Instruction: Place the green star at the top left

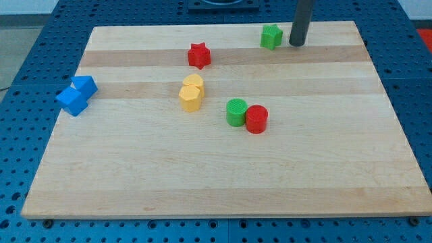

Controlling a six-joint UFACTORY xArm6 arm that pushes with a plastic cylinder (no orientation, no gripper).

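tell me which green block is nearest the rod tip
The green star, just to the view's left of my tip; the green cylinder sits mid-board beside the red cylinder.

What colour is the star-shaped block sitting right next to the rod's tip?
Green; the green star shows clearly in the camera view, just left of my tip.

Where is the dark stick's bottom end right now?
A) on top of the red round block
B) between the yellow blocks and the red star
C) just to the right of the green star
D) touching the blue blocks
C: my tip sits just to the view's right of the green star, near the board's top edge, far from all other blocks.
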